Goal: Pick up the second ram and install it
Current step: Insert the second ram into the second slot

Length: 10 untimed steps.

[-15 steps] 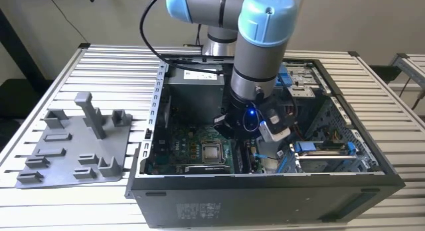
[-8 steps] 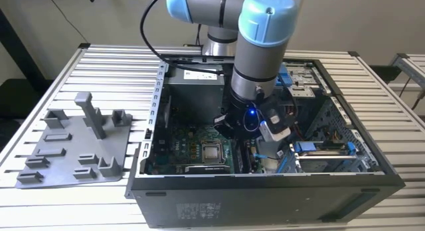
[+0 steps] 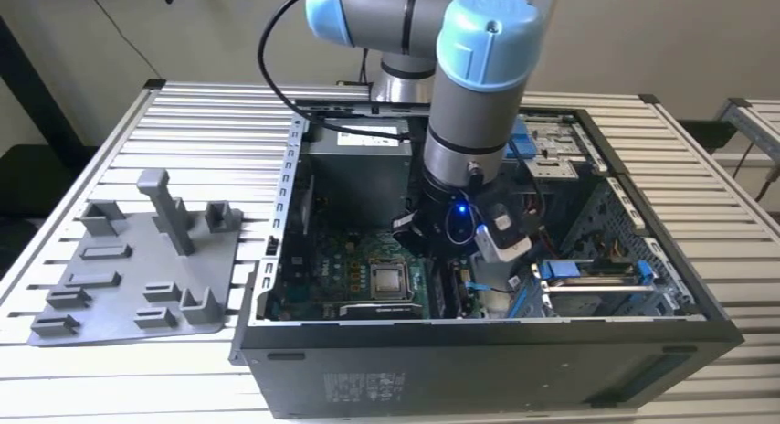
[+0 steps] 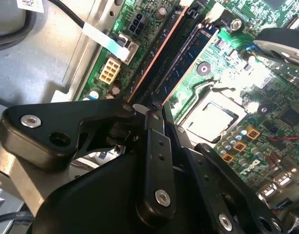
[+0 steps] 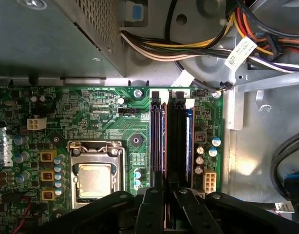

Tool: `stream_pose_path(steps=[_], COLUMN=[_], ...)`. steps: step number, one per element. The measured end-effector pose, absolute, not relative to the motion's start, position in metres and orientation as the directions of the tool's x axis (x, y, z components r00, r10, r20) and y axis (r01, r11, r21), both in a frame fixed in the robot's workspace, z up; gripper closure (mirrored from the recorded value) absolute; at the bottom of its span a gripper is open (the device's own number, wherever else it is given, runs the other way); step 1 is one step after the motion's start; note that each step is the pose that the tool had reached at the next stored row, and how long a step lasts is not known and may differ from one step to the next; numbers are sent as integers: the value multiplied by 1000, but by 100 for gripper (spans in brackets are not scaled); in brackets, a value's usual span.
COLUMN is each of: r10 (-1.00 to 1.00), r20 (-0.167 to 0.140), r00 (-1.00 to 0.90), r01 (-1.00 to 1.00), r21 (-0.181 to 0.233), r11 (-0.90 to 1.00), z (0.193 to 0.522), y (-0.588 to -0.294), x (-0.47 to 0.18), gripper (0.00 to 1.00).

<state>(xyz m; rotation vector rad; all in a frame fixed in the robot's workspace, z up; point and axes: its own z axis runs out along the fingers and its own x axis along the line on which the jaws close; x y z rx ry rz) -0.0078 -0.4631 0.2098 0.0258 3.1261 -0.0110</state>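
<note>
The second ram (image 5: 160, 146) shows edge-on in the first wrist view: a long, thin strip with a brownish top edge, standing upright in the bank of memory slots (image 5: 176, 146) on the green motherboard (image 5: 91, 107). In the second wrist view the same stick (image 4: 157, 53) appears as a narrow orange-brown line beside a dark slot. Its chips cannot be made out from this angle.

The near end of the stick runs straight up to the jaws of the gripper (image 5: 168, 195), and the rest extends ahead of them. Whether the jaws are clamped on the stick cannot be told.

A second strip with a blue edge (image 5: 189, 141) lies parallel to it on the other side of the dark slot, also ahead of the jaws. The metal-framed processor socket (image 5: 96, 170) sits off to one side of the jaws, well apart from the slots. A bundle of coloured cables (image 5: 188, 48) crosses beyond the far end of the slot bank.

In the exterior view the arm (image 3: 469, 122) reaches down into an open black computer case (image 3: 488, 369) lying on a slatted table (image 3: 122, 122). A grey fixture tray (image 3: 122, 287) rests beside the case, toward the exterior view's left.
</note>
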Motion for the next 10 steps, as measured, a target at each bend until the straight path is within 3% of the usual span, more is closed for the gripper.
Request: stream_pose_path(steps=[8,9,10], r10=[16,17,17], r20=[-16,-16,-16], r00=[-1000,-1000,-1000], r01=[17,17,17], r21=[-6,-6,-7], r11=[1000,1000,1000], z=[209,210,212], y=[-463,-463,-463], x=[-8,-8,-8], gripper=[84,78,78])
